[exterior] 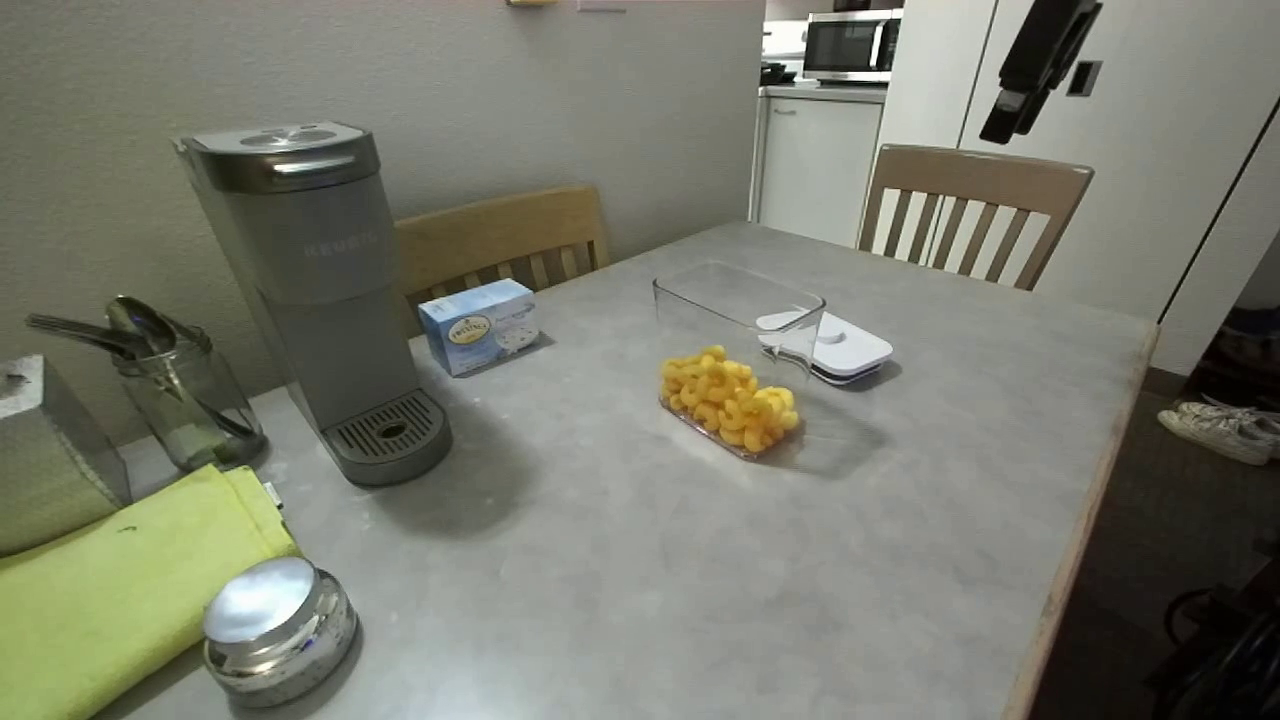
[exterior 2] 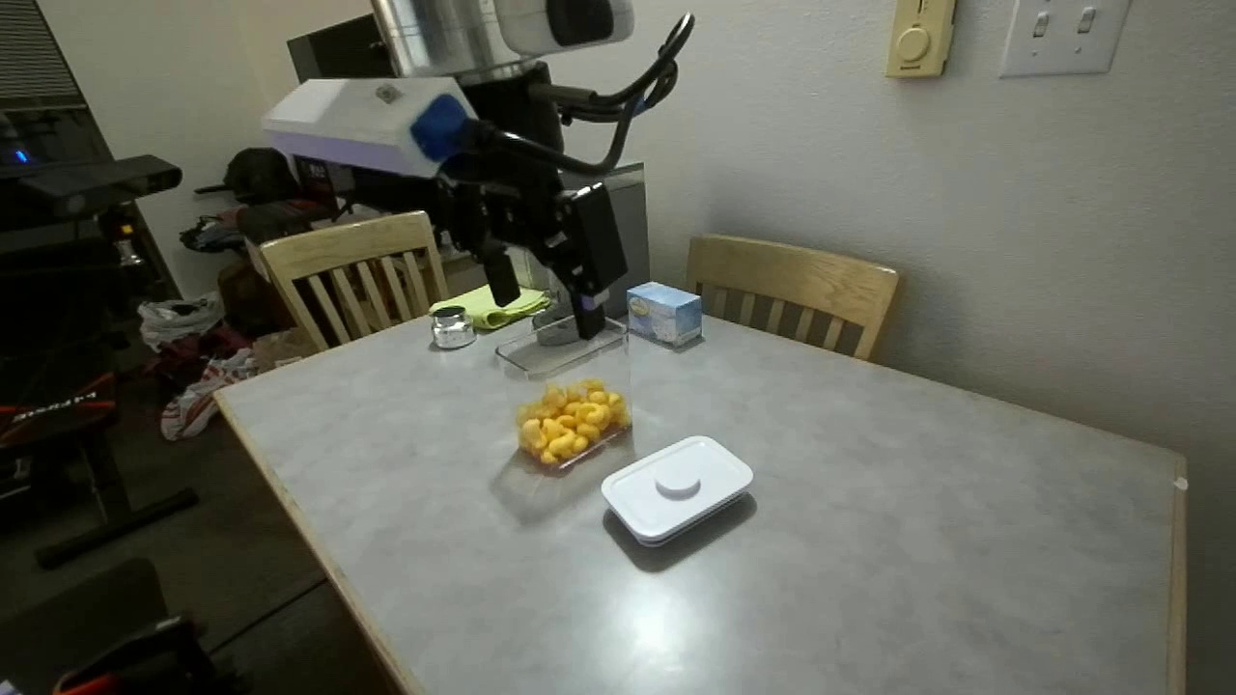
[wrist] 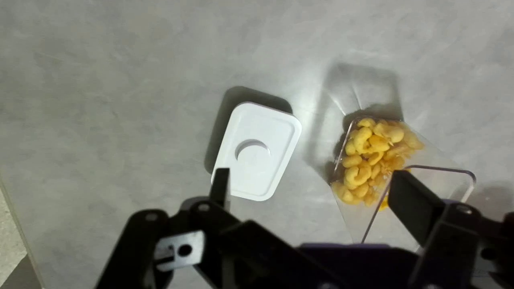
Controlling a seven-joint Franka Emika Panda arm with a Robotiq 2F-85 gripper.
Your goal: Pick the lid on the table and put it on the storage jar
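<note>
Exterior view: looks obliquely down across the grey table (exterior: 640, 590); Keurig coffee machine (exterior: 330, 260) near at left, microwave (exterior: 845, 47) far beyond. Exterior view: oblique, faces roughly the reverse way; white lid (exterior 2: 676, 483) nearer, coffee machine far, partly hidden. Wrist view: close, steeply downward past gripper (wrist: 308, 175). Shared, all three: lid, clear storage jar (exterior: 735, 370). Shared, both exterior views: coffee machine, Twinings box (exterior: 482, 325).

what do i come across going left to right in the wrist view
The table's edge → the white lid → the clear storage jar holding yellow-orange pieces. The open gripper overlaps both the lid and the jar in this picture, so it is left out of the order.
</note>
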